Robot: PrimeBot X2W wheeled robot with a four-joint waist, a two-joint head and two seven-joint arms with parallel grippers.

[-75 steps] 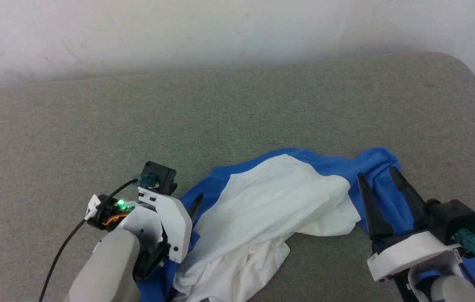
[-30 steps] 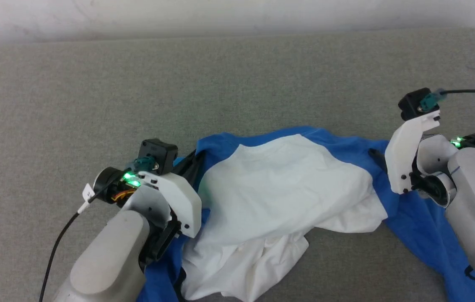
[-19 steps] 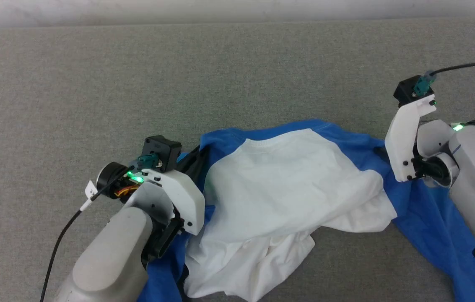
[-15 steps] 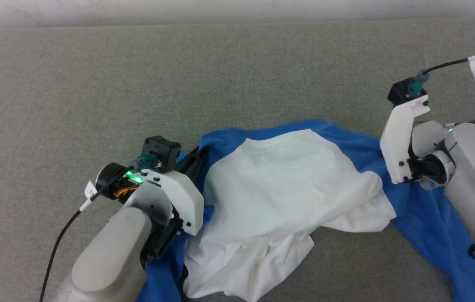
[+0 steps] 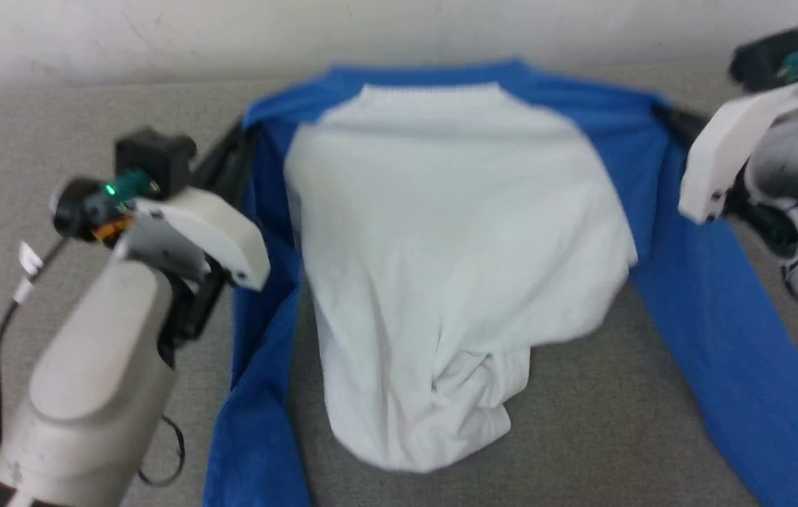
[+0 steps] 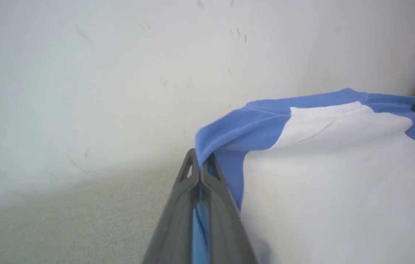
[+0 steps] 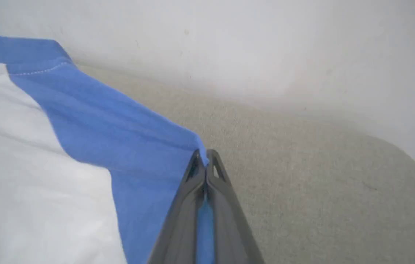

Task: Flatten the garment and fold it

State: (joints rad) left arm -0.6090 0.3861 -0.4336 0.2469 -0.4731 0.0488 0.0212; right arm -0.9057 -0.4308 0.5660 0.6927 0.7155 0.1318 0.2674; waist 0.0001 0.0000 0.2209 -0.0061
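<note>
Between left tool [image 6: 200, 159] and right tool [image 7: 203, 156], both clamped on its shoulders: garment [image 5: 455, 232]

1. Straight ahead of our left gripper [image 6: 200, 161] we meet the pale wall [image 6: 101, 73], close behind the grey surface [image 6: 64, 227].
2. On its outer side we have bare grey surface, free to pass.
3. Inward, the garment [image 5: 455, 232] spans the whole gap to our right gripper [image 7: 203, 157] and bars the way.
4. Ahead of the right gripper the same wall stands; outward, open surface runs to a rounded edge.
5. Nearer us, its blue sleeves [image 5: 722, 338] trail behind both grippers.
</note>
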